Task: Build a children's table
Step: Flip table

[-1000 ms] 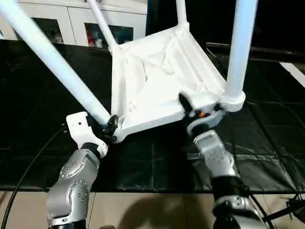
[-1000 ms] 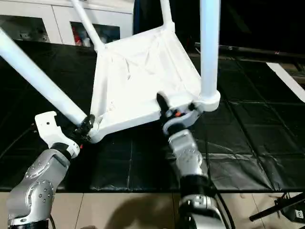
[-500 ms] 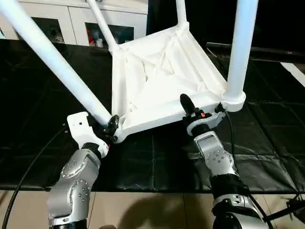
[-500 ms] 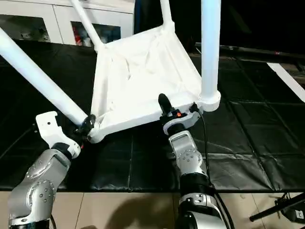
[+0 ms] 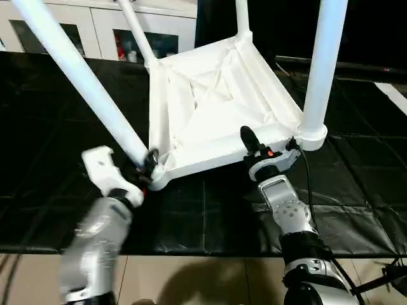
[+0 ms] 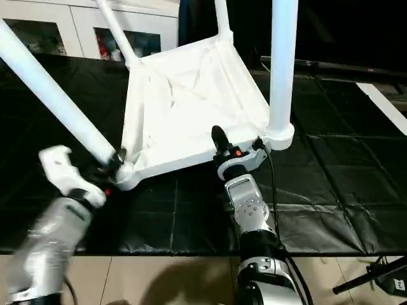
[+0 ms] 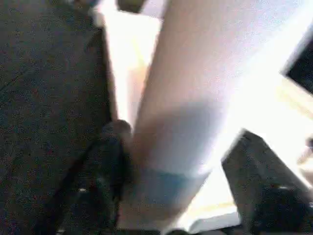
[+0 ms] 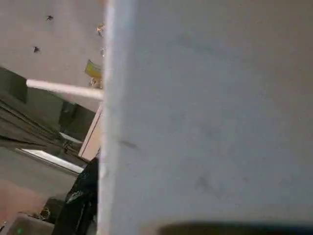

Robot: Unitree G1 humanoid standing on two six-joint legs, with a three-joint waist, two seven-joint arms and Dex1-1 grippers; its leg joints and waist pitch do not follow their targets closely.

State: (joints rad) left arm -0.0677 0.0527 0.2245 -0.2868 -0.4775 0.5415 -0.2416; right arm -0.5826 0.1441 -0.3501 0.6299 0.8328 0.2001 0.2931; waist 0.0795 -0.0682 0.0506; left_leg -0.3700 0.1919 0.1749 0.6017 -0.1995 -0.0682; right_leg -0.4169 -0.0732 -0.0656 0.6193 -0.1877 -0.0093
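Note:
The children's table [image 5: 210,101] lies upside down and tilted on the black mat, its ribbed underside facing me and four white legs plugged into the corner sockets. My left gripper [image 5: 147,166] sits at the base of the near-left leg [image 5: 82,82], right at that corner socket; the left wrist view has this leg [image 7: 195,98] close up. My right gripper [image 5: 254,147] is shut on the top's near rim, just left of the near-right leg [image 5: 321,70], one black finger [image 5: 245,136] hooked over the rim. In the right wrist view the table's white plastic [image 8: 210,122] looms close.
A white glass-door cabinet [image 5: 95,28] stands behind the table. Black mat [image 5: 356,171] covers the work table under it, with tan floor [image 5: 191,279] near my feet. A black stand's foot [image 5: 388,276] pokes in at the near right.
My left arm has swung up and to the left, and the near-left leg now stands steeper. The right gripper has just closed on the rim.

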